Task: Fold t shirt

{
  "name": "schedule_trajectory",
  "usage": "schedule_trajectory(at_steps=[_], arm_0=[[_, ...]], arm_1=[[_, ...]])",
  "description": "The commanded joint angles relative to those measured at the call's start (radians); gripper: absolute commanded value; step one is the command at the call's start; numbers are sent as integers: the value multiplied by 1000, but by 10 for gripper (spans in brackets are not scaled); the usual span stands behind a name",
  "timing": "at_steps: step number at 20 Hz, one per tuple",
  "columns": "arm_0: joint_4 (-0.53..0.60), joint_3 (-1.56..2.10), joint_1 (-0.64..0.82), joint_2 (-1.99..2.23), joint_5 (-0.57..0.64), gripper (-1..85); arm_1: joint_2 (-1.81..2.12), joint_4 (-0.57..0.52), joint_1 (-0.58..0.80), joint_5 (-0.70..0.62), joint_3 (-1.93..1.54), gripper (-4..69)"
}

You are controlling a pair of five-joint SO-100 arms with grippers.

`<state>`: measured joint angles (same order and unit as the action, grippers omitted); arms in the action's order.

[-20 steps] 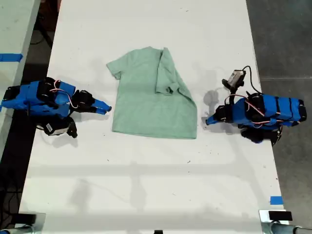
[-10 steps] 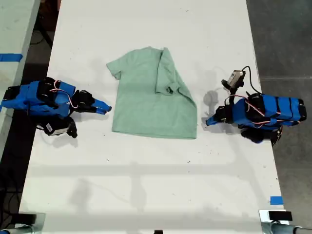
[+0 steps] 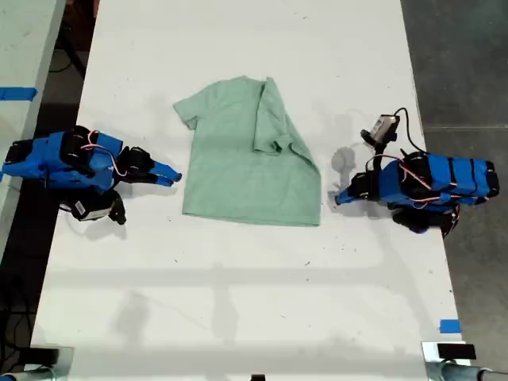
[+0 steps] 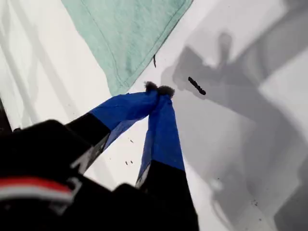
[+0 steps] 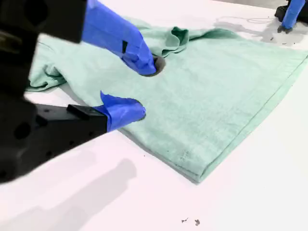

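Hardly anything has shifted: the t shirt (image 3: 246, 171) lies mid-table with one sleeve folded in, my first gripper (image 3: 340, 196) pinched empty beside its hem corner, my second gripper (image 3: 168, 176) parted, likely due to grasp the unfolded side.

One t shirt (image 3: 248, 159), two blue arms, one table (image 3: 238, 302).

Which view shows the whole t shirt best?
The exterior view: the t shirt lies whole, one sleeve folded over. The first wrist view catches only a hem corner; the second wrist view shows part of it.
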<state>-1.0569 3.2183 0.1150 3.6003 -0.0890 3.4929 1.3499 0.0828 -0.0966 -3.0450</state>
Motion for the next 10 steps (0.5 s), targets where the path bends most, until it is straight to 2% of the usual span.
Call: schedule_trajectory(at_steps=[1,10], arm_0=[[-2,3,-9,6,-9,114],[-2,3,-9,6,-9,114]], arm_1=[[11,2,-15,9,-52,-13],[11,2,-21,14,-52,-13]])
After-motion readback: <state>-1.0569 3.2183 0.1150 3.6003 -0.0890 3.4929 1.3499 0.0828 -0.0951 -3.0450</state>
